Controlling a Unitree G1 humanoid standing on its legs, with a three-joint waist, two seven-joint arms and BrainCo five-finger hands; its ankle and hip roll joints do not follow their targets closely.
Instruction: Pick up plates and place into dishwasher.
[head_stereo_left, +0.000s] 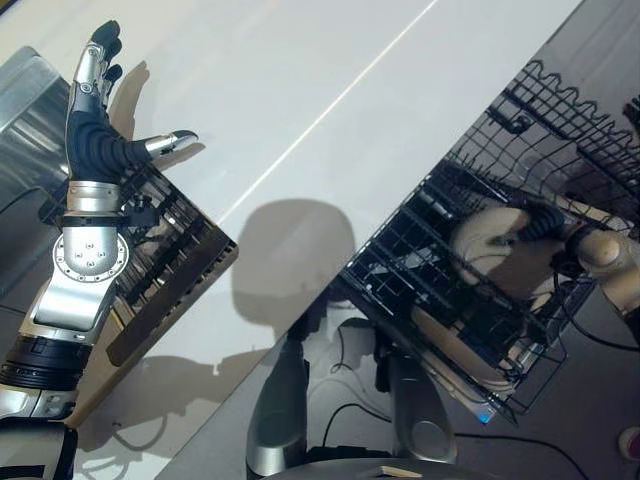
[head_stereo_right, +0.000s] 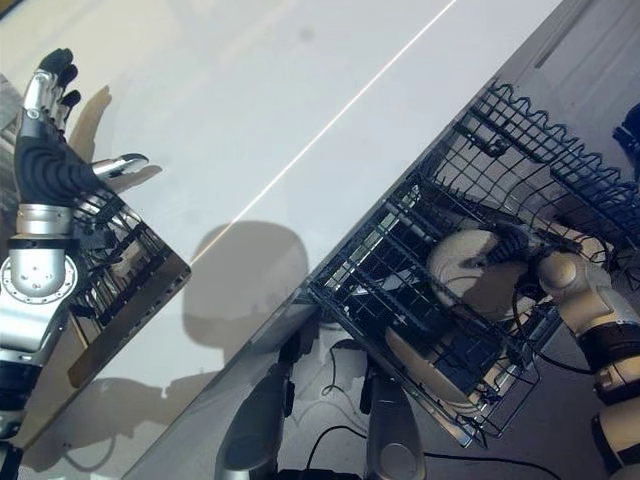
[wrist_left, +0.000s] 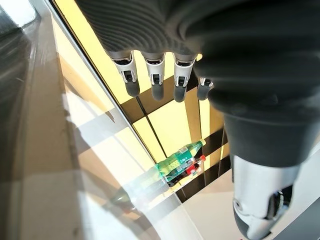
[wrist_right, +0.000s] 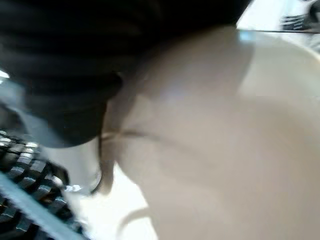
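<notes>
A black wire dishwasher rack (head_stereo_left: 560, 120) stands at the right. A cream plate (head_stereo_left: 482, 245) stands on edge inside it, and my right hand (head_stereo_left: 545, 222) reaches in from the right with its thumb and fingers opening at the plate's rim. In the right wrist view the same plate (wrist_right: 225, 140) is seen from very close, beside the dark hand cover (wrist_right: 65, 75). A second cream plate (head_stereo_right: 420, 368) leans lower in the rack. My left hand (head_stereo_left: 95, 120) is raised at the far left with straight fingers (wrist_left: 155, 82), holding nothing.
A white counter (head_stereo_left: 300, 100) runs across the middle. A dark slatted drying rack (head_stereo_left: 170, 240) lies under my left wrist at the counter's left edge. Green and red bottles (wrist_left: 182, 161) show far off in the left wrist view.
</notes>
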